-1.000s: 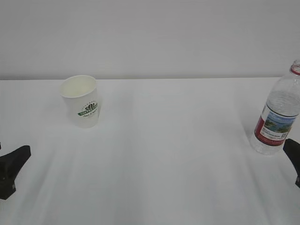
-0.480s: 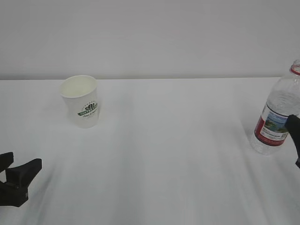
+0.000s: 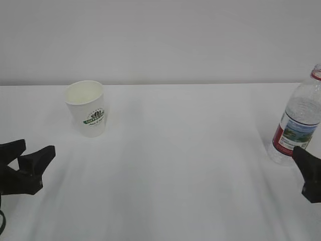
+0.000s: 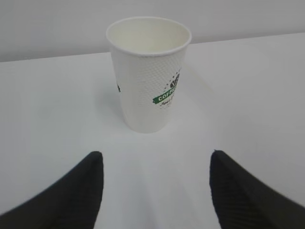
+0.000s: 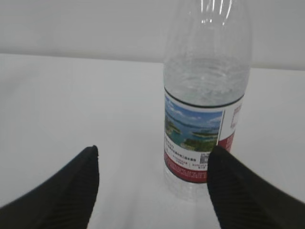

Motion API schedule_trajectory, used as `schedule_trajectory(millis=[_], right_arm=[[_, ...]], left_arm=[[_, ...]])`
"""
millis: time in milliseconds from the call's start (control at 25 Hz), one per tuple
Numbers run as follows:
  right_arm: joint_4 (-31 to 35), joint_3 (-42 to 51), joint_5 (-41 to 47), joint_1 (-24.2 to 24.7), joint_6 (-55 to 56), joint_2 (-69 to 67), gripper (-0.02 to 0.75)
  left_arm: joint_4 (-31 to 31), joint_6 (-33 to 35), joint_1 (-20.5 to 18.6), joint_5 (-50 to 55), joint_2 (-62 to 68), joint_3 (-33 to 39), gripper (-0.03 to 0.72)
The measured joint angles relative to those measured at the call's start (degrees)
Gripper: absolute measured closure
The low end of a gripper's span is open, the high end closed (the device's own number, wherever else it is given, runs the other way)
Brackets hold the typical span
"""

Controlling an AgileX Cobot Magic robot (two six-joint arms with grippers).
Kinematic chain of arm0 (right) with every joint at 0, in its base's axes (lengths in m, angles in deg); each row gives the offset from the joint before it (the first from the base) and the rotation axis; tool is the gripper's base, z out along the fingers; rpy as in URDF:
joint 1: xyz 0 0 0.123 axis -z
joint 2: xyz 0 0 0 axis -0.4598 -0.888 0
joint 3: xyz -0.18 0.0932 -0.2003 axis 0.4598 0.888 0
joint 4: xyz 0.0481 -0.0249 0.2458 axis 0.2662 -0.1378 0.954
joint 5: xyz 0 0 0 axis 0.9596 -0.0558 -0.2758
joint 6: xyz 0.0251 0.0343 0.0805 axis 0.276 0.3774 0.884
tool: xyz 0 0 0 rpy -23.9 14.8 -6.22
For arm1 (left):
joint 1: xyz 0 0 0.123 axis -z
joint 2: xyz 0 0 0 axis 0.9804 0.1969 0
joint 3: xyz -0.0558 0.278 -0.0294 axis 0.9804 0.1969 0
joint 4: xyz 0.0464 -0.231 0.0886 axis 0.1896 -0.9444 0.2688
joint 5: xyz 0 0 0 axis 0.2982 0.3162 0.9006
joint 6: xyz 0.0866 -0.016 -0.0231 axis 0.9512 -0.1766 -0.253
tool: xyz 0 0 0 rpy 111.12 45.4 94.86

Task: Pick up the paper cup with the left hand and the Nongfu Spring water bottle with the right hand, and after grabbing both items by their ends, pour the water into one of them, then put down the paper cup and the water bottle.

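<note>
The white paper cup [image 3: 88, 108] with a green logo stands upright on the table [image 3: 170, 165] at the left; in the left wrist view the paper cup [image 4: 148, 74] is straight ahead. My left gripper [image 3: 29, 154] is open, short of the cup, nothing between its fingers [image 4: 76, 191]. The Nongfu Spring water bottle [image 3: 298, 120] stands uncapped at the right edge, partly filled with clear water [image 5: 206, 78]. My right gripper [image 5: 152, 155] is open just before the bottle [image 5: 202, 102], which stands toward its right finger [image 5: 238, 191]. In the exterior view only one right finger [image 3: 308, 170] shows.
A plain pale wall [image 3: 160, 40] rises behind the table's far edge. The white tabletop stretches between cup and bottle.
My left gripper has moved right and forward toward the cup. The right gripper has shifted beside the bottle's base. Cup and bottle have not moved.
</note>
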Motion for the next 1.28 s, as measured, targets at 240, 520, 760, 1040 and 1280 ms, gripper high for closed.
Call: schedule_trajectory(millis=[240,520,760,1040,1280], right_arm=[[1.4,0.0,-0.1,0.0,-0.2,-1.9,0.203],[3.0,0.0,-0.1,0.0,-0.3,-1.9,0.203],[5.1,0.0,-0.1,0.0,-0.3,-1.9,0.203],[3.2,0.0,-0.1,0.0,-0.3,-1.9,0.158],[2.7,0.0,-0.2,0.0,-0.3,-2.3,0.147]], left_arm=[[0.0,0.0,0.0,-0.2,0.1,-0.3,0.181],[1.2,0.0,0.0,-0.2,0.1,-0.3,0.181],[3.9,0.0,0.0,-0.2,0.1,-0.3,0.16],[6.9,0.0,0.0,-0.3,0.2,-0.5,0.006],[7.0,0.0,0.0,-0.3,0.2,-0.5,0.002]])
